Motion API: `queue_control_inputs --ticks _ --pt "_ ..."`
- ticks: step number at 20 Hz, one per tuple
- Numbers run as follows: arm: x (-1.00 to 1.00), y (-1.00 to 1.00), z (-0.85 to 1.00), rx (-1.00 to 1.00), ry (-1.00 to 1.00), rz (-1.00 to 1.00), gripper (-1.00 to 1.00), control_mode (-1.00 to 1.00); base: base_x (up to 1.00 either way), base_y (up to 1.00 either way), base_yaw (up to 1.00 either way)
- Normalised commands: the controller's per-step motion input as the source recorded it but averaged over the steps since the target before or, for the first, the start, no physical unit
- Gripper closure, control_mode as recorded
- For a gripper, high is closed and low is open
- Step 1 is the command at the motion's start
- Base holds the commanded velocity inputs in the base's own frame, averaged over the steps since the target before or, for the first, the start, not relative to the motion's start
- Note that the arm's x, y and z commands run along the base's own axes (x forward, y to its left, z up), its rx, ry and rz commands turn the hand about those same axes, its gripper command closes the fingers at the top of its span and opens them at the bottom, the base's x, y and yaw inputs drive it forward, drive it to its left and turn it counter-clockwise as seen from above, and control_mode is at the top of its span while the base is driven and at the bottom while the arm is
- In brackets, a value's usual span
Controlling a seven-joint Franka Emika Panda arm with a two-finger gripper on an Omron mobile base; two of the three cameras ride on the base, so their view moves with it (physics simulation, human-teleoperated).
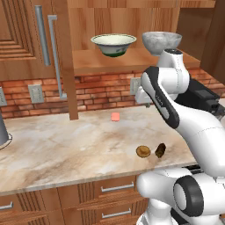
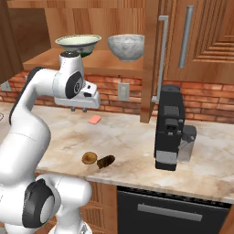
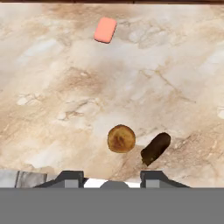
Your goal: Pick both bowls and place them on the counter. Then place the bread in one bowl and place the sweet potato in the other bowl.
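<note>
The gripper (image 3: pixel 113 178) hung above the counter (image 1: pixel 57 149), pointing down at it, and held nothing; its two dark fingertips (image 3: pixel 70 178) stood well apart at the bottom of the hand view, the jaws wide, with bare stone between them. In the right base view the hand (image 2: pixel 83 109) sat high over the worktop, level with the brick backsplash (image 2: pixel 201 103), and the fingers were too small there to judge.

Just beyond the fingertips lay the bread (image 3: pixel 121 138), a round tan bun, nearly on the gripper's centre line; the sweet potato (image 3: pixel 155 148) lay just beside it, a dark oblong lump on a slant, close to the bun though whether they touched I could not tell. Both rested near the front edge of the counter, bread (image 1: pixel 143 151) and sweet potato (image 1: pixel 160 150) side by side in the left base view. Farther back on the stone, well apart from them, lay a pink square (image 3: pixel 105 29).

Both bowls stood on the wooden shelf (image 1: pixel 101 61) above the counter, well above the gripper; the cream bowl with the green foot (image 1: pixel 114 45) was upright, and the grey stone-look bowl (image 1: pixel 161 42) stood near it, partly behind the arm in the left base view. A black coffee machine (image 2: pixel 169 128) stood on the counter beside the cabinet post.
</note>
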Motion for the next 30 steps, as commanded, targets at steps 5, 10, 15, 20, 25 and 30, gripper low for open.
queue_control_inputs --ticks 5,10,15,20,25,30 --pt "-0.14 0.0 0.0 0.0 -0.06 0.01 -1.0 -1.0 0.0 0.0 0.0" --pt "-0.25 0.0 0.05 0.04 -0.15 -0.01 -1.0 -1.0 0.0 0.0 0.0" --pt "-0.15 0.05 0.25 0.16 0.0 -0.19 -1.0 -1.0 0.0 0.0 0.0" --pt "-0.09 0.07 0.34 0.17 0.0 -0.23 -1.0 -1.0 0.0 0.0 0.0" --pt "-0.01 0.14 0.34 0.11 0.0 -0.24 -1.0 -1.0 0.0 0.0 0.0" --pt "0.01 0.18 0.16 0.13 0.01 -0.31 -1.0 -1.0 0.0 0.0 0.0"
